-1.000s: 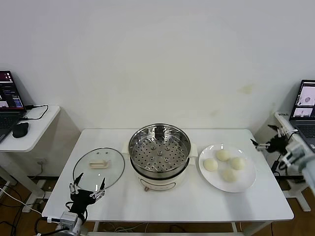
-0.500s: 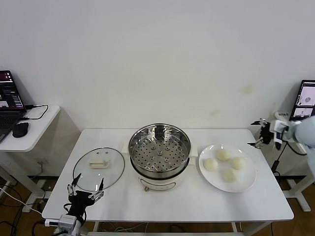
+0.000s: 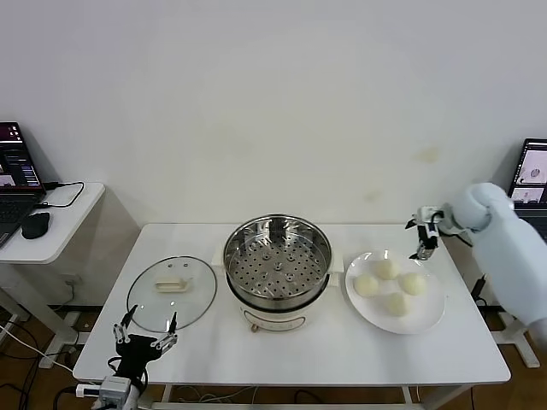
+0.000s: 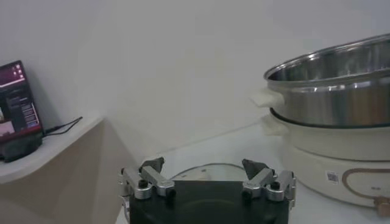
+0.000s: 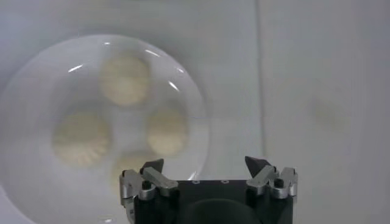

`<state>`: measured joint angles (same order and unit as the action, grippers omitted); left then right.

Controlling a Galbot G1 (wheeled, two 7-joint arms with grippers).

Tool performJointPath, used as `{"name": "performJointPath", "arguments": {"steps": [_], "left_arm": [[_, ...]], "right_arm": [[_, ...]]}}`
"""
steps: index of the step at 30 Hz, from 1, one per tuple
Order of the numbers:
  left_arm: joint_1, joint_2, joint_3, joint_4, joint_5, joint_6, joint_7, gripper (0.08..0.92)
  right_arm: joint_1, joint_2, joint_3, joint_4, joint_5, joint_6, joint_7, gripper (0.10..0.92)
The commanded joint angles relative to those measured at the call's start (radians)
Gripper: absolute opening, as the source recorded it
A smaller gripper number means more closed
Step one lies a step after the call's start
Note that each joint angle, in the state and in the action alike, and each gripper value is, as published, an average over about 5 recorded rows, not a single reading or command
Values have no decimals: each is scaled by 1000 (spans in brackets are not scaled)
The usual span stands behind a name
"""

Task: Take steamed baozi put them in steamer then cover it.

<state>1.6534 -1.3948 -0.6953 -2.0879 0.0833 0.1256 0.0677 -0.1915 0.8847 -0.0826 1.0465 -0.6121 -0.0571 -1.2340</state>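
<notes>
- The steamer (image 3: 277, 272) stands at the middle of the white table (image 3: 342, 354), uncovered, its perforated tray bare and its cream-white base beneath it.
- The cover (image 3: 172, 292) lies flat on the table near the left edge, just beside the steamer, with its cream-white handle facing up.
- A white plate (image 3: 427, 316) sits toward the right edge of the table, just beside the steamer on its other side.
- The four steamed baozi (image 3: 366, 286) rest on that plate in a close cluster, none of them in the steamer.
- The right gripper (image 3: 425, 236) hangs above the far right part of the table, over the far rim of the plate, with its jaws spread wide and holding nothing; the right wrist view looks straight down on the plate and the baozi.
- The left gripper (image 3: 145, 332) is low at the front left corner of the table, just in front of the cover, its jaws wide apart and empty.
- A side desk with a laptop (image 3: 19, 171) stands off to the left of the table.
</notes>
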Motion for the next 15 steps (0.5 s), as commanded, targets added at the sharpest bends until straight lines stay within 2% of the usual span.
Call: {"name": "performJointPath", "arguments": {"steps": [1, 15], "left_arm": [[1, -2, 1, 3, 1, 0, -1, 823], [16, -5, 2, 2, 6, -4, -3, 823]], "right_arm": [[82, 130, -98, -201, -97, 44, -36, 823], [43, 162, -51, -264, -143, 44, 3, 823]]}}
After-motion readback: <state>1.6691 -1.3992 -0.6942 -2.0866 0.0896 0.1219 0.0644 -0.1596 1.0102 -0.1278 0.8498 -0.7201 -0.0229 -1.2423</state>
